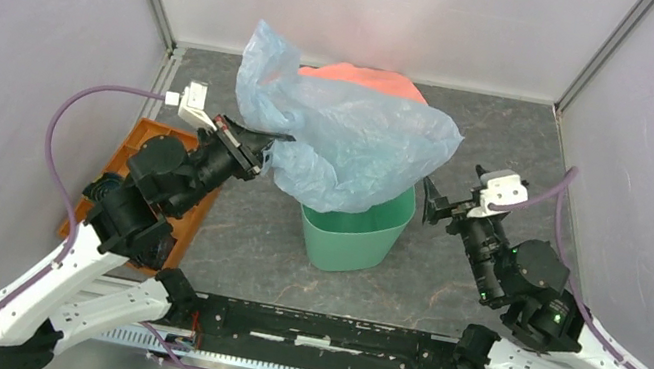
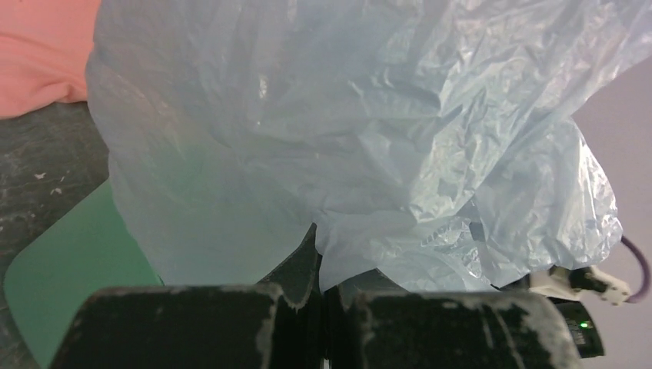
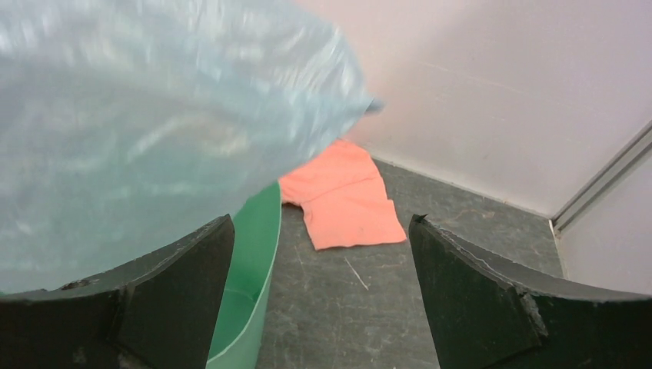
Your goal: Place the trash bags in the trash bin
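the trash bag (image 1: 350, 143) hangs over the green trash bin (image 1: 355, 242) (its inside mostly hidden); left end effector (image 1: 276, 142) clamps the film, right end effector (image 1: 429, 206) stands apart nearby.

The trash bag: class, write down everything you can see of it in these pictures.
The trash bag is thin, translucent pale blue-grey plastic film, heavily crinkled and puffed out. The left gripper is shut on one edge, holding it up. Its lower part hangs over the mouth of the green bin, hiding the far rim; the upper part billows above, in front of a pink cloth. The open right gripper holds none of it.
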### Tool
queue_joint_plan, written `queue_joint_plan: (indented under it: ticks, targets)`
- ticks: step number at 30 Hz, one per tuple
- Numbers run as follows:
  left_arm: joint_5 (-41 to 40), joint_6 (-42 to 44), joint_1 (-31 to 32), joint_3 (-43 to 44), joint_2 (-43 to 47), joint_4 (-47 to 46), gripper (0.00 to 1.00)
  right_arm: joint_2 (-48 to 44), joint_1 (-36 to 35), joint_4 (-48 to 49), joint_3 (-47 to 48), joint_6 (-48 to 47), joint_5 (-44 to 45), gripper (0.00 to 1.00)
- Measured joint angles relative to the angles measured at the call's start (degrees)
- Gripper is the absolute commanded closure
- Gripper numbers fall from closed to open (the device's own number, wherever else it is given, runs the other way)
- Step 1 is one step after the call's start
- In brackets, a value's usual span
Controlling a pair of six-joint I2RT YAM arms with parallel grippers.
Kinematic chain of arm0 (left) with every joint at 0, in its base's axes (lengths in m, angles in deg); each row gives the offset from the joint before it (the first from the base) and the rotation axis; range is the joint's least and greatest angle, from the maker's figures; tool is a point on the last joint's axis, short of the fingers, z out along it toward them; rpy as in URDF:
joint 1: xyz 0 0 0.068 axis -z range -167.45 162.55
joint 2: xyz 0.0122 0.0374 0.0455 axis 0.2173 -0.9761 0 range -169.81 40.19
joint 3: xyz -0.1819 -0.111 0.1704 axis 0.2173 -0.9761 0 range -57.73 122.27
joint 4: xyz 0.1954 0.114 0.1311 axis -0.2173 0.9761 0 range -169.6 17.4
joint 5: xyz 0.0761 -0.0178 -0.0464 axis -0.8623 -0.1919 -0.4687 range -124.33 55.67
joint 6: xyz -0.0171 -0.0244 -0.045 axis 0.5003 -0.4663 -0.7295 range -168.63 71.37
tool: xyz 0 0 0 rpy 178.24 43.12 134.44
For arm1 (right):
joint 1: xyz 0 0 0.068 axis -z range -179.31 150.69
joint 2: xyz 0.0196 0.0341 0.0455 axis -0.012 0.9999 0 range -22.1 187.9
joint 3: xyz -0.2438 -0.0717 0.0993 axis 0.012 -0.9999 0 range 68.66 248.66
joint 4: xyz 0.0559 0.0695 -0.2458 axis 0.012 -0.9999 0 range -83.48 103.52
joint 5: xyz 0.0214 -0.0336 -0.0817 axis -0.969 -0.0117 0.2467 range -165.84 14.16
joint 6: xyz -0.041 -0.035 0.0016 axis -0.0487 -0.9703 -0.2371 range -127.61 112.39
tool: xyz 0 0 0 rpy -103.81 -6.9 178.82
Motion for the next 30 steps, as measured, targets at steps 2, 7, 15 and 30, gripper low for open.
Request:
queue_joint_plan:
  ticks: [2,7,15,30]
  targets:
    - [0.02,0.04,0.00,-1.14,0.50,0.57,0.98,0.02,0.00,0.87,0.83,-0.59,-0.39,0.08]
    - [0.00,0.85,0.00,-2.01,0.44,2.58,0.98,4.39,0.02,2.05,9.01,-3.63,-0.74,0.05]
    - [-0.26,2.45,0.00,-3.15,2.01,3.87,0.98,15.54,0.00,3.21,18.58,-5.51,-3.08,0.06]
    - [5.33,11.78,0.00,-3.21,2.75,-0.98,0.98,35.69,0.07,-16.24,17.09,4.46,-20.81,0.57]
